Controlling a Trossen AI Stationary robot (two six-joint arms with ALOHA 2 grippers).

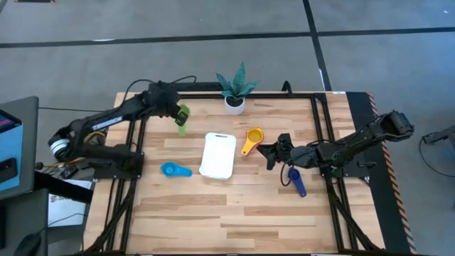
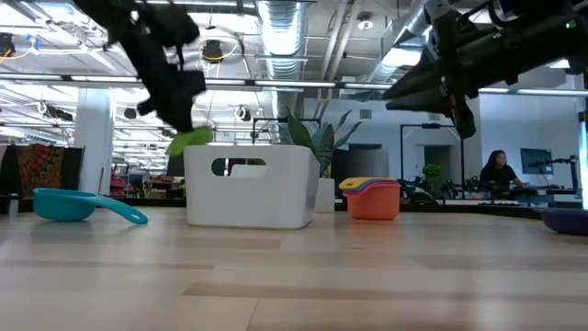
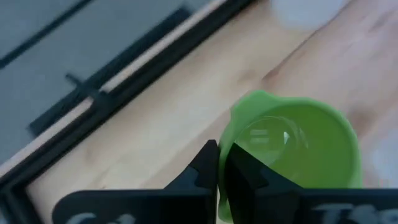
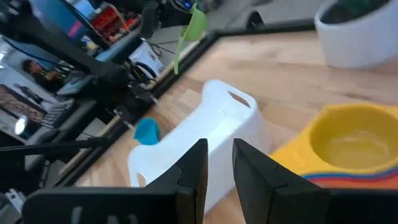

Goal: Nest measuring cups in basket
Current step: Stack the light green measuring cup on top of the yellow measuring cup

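My left gripper [image 1: 179, 114] is shut on a green measuring cup [image 3: 292, 149] above the table's far left part, left of the white basket [image 1: 218, 155]. The basket stands mid-table with nothing showing in it. A stack of cups with a yellow one on top [image 1: 253, 136] stands right of the basket. A light blue cup [image 1: 173, 170] lies left of it, and a navy cup [image 1: 296, 182] lies near my right arm. My right gripper [image 1: 272, 153] hovers open right of the basket, with nothing between its fingers [image 4: 193, 168]. My left gripper pinches a thin green edge of the cup [image 3: 219, 198] between its two shut fingers, on the cup's side nearest the wrist; whether that is handle or rim I cannot tell. The fingers slant down from the left. The cup hangs clear of the table [image 2: 190, 140].
A white plant pot [image 1: 234, 104] with a green plant stands at the far edge behind the basket. A black frame rail [image 1: 135, 142] runs along the table's left side and another [image 1: 328, 142] along the right. Bare wood lies toward the near edge [image 1: 227, 220].
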